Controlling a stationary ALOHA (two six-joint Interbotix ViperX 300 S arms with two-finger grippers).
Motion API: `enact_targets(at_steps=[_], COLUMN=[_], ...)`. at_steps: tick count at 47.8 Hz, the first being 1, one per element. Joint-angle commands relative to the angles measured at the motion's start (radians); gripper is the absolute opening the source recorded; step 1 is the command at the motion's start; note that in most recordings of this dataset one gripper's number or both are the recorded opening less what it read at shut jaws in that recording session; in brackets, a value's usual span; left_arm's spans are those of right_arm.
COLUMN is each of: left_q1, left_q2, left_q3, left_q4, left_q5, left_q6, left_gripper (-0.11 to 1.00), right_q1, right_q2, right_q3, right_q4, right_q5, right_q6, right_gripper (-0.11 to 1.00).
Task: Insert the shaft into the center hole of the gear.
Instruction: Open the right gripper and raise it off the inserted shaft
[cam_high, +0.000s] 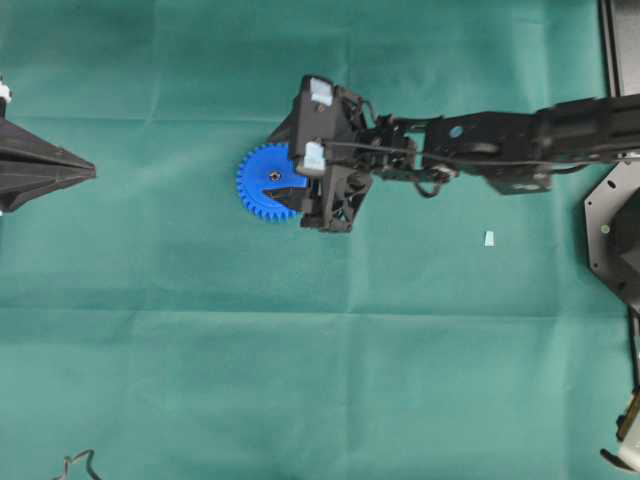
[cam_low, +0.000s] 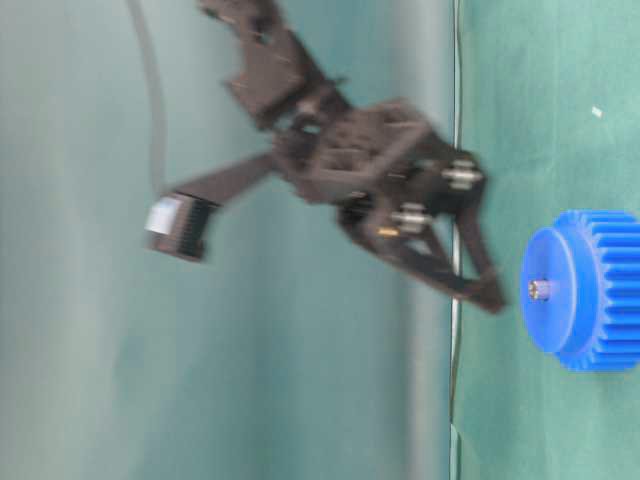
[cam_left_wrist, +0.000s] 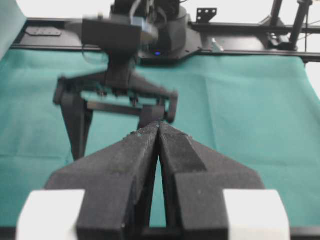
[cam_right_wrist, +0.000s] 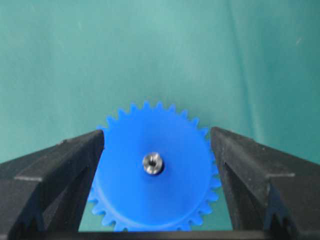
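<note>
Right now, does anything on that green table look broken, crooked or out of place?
Little stands out. The shaft sits in the gear, which lies flat. The right gripper is open around it. The only stray item is a small pale scrap lying alone on the green cloth.

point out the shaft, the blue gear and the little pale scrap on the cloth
shaft (cam_right_wrist: 152, 163): right wrist view, its silvery top end in the hub's center
blue gear (cam_right_wrist: 172, 200): right wrist view, bare flat hub face
pale scrap (cam_high: 489, 238): overhead view, its middle
</note>
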Motion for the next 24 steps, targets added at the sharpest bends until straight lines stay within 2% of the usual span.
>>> enact_targets(at_steps=[1, 14, 24], left_q1=[-0.002, -0.002, -0.002], left_q2=[0.008, 0.005, 0.006], left_q3=[-0.023, -0.023, -0.023], left_q4=[0.003, 0.003, 0.003], left_q5=[-0.005, -0.005, -0.003], left_q6=[0.000, 0.000, 0.000], left_gripper=[0.00, 0.00, 0.00], right_q1=[0.002, 0.002, 0.002], right_q2=[-0.087, -0.265, -0.310], right_q3=[-0.017, 0.034, 0.086], right_q4=[-0.005, -0.017, -0.014], right_q5=[0.023, 0.037, -0.002], right_q6=[-0.003, -0.003, 0.002], right_gripper=[0.88, 0.88, 0.88])
